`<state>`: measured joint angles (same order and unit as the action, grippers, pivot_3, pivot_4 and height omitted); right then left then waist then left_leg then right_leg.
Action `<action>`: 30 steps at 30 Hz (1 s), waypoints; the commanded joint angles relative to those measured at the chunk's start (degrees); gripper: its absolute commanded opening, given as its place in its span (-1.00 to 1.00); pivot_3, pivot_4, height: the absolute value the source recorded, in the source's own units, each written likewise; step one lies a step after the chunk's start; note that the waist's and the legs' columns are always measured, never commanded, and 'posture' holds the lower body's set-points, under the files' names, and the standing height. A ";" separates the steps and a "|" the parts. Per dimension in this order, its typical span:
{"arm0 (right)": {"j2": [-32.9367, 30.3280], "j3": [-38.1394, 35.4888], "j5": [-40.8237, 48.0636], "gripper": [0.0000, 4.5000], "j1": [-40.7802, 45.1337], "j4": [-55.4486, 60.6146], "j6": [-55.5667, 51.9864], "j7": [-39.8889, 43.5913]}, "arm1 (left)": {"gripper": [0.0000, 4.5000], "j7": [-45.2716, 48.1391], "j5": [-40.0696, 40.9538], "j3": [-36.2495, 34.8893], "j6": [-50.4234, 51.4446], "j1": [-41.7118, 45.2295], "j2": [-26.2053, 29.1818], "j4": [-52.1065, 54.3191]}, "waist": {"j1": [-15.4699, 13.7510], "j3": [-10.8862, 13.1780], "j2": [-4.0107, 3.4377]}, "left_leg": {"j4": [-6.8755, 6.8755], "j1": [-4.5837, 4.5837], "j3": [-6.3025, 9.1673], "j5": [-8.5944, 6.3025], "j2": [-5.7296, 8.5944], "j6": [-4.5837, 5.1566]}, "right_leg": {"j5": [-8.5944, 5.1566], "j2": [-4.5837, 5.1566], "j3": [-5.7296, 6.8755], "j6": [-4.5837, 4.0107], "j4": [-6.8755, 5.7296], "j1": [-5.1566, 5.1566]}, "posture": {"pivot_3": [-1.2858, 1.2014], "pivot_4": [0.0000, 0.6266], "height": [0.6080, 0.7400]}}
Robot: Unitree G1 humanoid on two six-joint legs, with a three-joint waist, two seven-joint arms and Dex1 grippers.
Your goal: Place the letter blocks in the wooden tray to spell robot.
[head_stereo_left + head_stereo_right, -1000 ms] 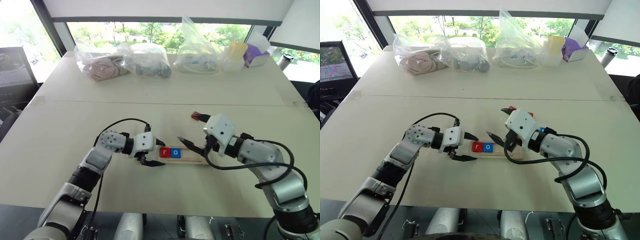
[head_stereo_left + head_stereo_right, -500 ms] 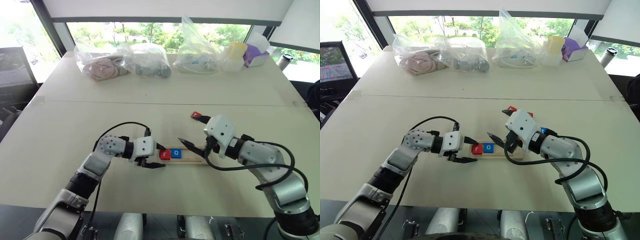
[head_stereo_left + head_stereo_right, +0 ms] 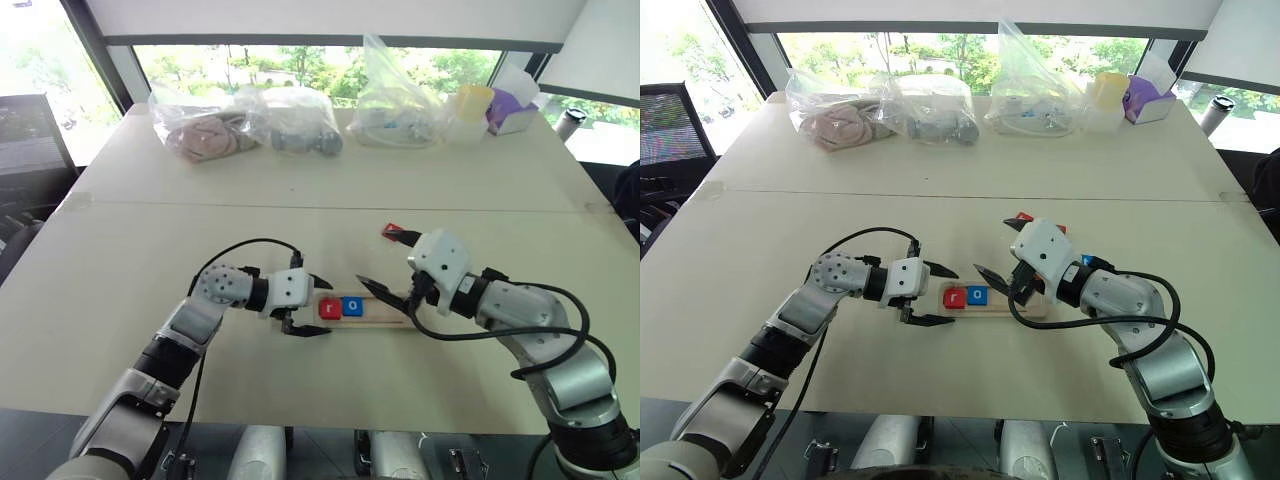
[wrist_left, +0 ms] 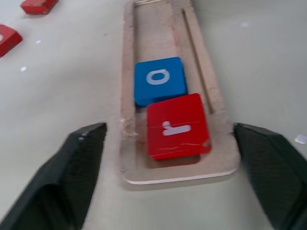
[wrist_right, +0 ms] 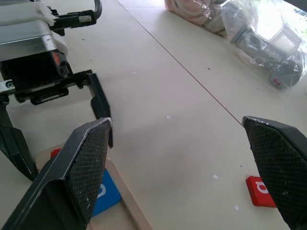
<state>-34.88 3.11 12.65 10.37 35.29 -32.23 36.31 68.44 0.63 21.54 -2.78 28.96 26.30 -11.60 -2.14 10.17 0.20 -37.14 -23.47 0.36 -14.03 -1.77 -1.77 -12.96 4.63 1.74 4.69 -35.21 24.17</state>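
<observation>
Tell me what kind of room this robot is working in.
Probably an office or lab: a long pale table beside big windows onto trees, an office chair at the left, and clear bags of supplies at the far edge.

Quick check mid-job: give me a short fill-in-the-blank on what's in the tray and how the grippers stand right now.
1. The tray holds ____ blocks.
2. The red r block lies next to a blue block with the letter ____.
3. The left gripper is ____ at the tray's end near the r.
4. The right gripper holds ____.

Missing words: two; o; open; nothing
</observation>
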 commanded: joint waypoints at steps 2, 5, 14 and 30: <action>0.19 -0.30 0.81 1.00 1.22 2.56 0.10 -0.33 | 0.98 0.27 -1.89 2.52 1.80 -1.50 0.12 -1.03 | -0.05 0.00 0.00 | 0.01 0.00 0.00 -0.01 0.00 0.02 | 0.01 0.00 0.00 -0.01 0.00 0.00 | 0.03 -0.52 1.00; 0.20 -0.23 0.89 1.00 1.38 2.46 0.08 -0.24 | 0.98 -0.22 -1.59 2.03 2.11 -1.53 0.09 -0.35 | -0.04 0.00 0.00 | -0.01 0.00 0.00 -0.01 0.00 0.02 | 0.01 -0.01 0.00 -0.01 0.00 0.00 | 0.03 -0.52 1.00; 0.17 0.05 0.84 1.00 2.12 1.48 0.39 0.16 | 0.98 2.06 5.56 -1.46 6.82 -3.41 0.54 4.21 | 0.07 0.01 0.00 | 0.02 0.00 0.00 -0.02 -0.01 0.03 | 0.01 -0.01 0.00 -0.02 -0.01 0.03 | 0.03 -0.52 1.00; 0.38 0.53 0.97 1.00 3.05 0.64 0.61 0.65 | 0.98 -0.65 7.55 -4.44 8.68 -1.56 1.18 4.15 | 0.07 0.03 0.03 | -0.02 -0.02 0.01 -0.05 -0.02 0.10 | 0.01 -0.05 0.00 -0.02 -0.11 0.09 | 0.03 -0.52 1.00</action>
<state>-34.84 3.95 12.73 12.48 35.03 -32.25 36.88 68.41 8.89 18.22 7.44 26.53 27.05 -7.33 -2.07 10.20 0.23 -37.16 -23.50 0.38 -14.08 -1.79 -1.68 -12.94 4.58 1.74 4.67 -35.33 24.27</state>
